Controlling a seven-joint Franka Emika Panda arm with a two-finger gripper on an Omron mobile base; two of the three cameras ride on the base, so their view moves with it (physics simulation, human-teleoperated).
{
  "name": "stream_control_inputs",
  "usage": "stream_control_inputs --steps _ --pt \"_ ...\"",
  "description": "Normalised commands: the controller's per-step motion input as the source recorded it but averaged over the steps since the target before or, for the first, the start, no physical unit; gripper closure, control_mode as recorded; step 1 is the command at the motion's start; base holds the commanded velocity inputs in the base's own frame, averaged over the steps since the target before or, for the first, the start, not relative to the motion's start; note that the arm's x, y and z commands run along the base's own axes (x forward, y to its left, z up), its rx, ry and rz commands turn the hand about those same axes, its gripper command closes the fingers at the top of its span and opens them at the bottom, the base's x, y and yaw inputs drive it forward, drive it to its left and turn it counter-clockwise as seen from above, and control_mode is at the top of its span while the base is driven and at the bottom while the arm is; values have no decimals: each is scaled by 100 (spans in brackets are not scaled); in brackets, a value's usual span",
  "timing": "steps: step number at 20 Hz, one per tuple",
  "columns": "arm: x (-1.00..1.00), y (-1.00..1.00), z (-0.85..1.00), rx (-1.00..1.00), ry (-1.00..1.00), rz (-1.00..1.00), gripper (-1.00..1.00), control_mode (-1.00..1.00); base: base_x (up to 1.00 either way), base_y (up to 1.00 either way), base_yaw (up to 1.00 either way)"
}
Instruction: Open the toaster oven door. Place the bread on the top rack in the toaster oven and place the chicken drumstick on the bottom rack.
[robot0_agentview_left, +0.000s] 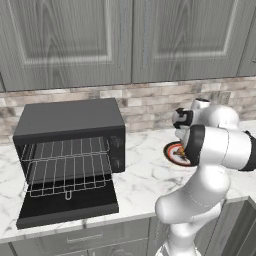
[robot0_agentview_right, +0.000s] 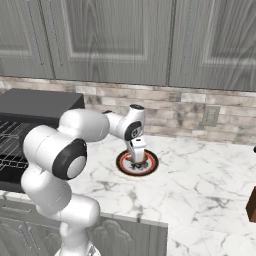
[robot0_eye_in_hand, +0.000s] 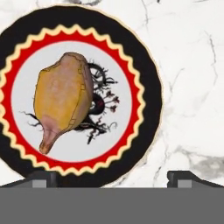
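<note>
Grey cabinets (robot0_agentview_left: 120, 40) fill the top of both base views, above a brick backsplash (robot0_agentview_left: 150, 100) and a white marble counter (robot0_agentview_left: 145, 175). The toaster oven (robot0_agentview_left: 70, 120) sits at the left of the left base view, its door (robot0_agentview_left: 67, 207) folded flat down on the counter in the lower left and the silver wire racks (robot0_agentview_left: 67, 172) bare, the lower one slid partly out. The white arm (robot0_agentview_right: 65, 150) rises from the lower left of the right base view and bends toward the middle, where the gripper (robot0_agentview_right: 137, 159) points down just above a round plate (robot0_agentview_right: 150, 165) with a black and red rim. In the hand view the chicken drumstick (robot0_eye_in_hand: 63, 98) lies on the plate's white centre, upper left, and the two dark fingertips (robot0_eye_in_hand: 41, 177) stand wide apart at the bottom, holding nothing. A wall outlet (robot0_agentview_right: 211, 116) sits at the right.
</note>
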Motion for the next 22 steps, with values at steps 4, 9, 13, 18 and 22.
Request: stream_control_inputs --steps 4,9,13,18,22 --pt "28 -15 -12 0 1 -3 -100 -100 0 0 0" --pt "27 -11 -13 0 2 0 -100 -100 0 0 0" --pt "27 -6 -21 0 8 0 -100 -100 0 0 0" --pt "18 -2 -27 0 10 0 -100 -100 0 0 0" --pt "17 -2 -17 0 8 0 -100 -100 0 0 0"
